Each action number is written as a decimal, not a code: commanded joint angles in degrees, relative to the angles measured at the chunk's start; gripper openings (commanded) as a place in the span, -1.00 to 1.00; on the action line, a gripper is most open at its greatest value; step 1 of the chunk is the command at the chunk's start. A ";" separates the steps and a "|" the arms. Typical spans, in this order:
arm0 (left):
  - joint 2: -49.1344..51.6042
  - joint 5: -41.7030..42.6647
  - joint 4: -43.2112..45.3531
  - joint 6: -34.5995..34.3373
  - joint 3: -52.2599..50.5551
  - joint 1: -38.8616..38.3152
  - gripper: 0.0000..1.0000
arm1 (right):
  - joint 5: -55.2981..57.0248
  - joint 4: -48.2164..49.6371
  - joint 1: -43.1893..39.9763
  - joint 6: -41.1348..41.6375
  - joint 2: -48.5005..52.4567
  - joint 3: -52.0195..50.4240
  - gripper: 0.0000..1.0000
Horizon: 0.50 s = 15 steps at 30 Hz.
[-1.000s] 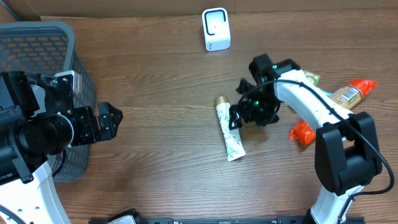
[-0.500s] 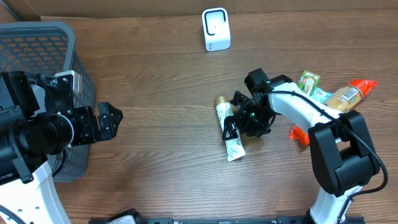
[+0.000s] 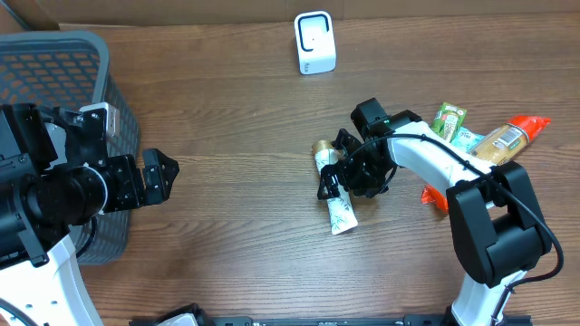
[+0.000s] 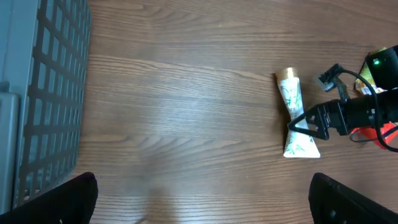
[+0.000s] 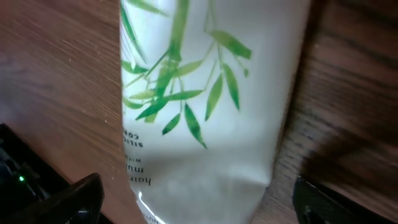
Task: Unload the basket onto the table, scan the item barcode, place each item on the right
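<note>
**Tube sits between wide-open right jaws**

Tube [image 3: 342, 213], white with green leaves and a gold cap, lies flat on the table [image 3: 236, 136], a little toward 3 o'clock from the middle in the overhead view. Its cap points to 11 o'clock and its crimped end to 5 o'clock.

The right gripper [image 3: 333, 181] is low over the tube's middle. Its jaws are spread wide with one finger on each side. In the right wrist view bare wood shows between the tube [image 5: 199, 93] and each finger, so nothing is gripped.

The left gripper [image 3: 163, 172] hangs at 9 o'clock beside the basket [image 3: 54, 63], well apart from the tube. Its jaws are fully spread and empty.

The scanner [image 3: 314, 43] stands upright at 12 o'clock, well apart from the tube. A bottle [image 3: 505, 138] and a green packet [image 3: 449, 119] lie at 3 o'clock, beyond the right arm.
</note>
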 commanded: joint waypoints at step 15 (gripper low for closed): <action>0.20 0.02 0.07 0.44 0.00 0.24 0.99 | 1.03 7.58 0.22 2.89 -0.26 -5.92 -0.93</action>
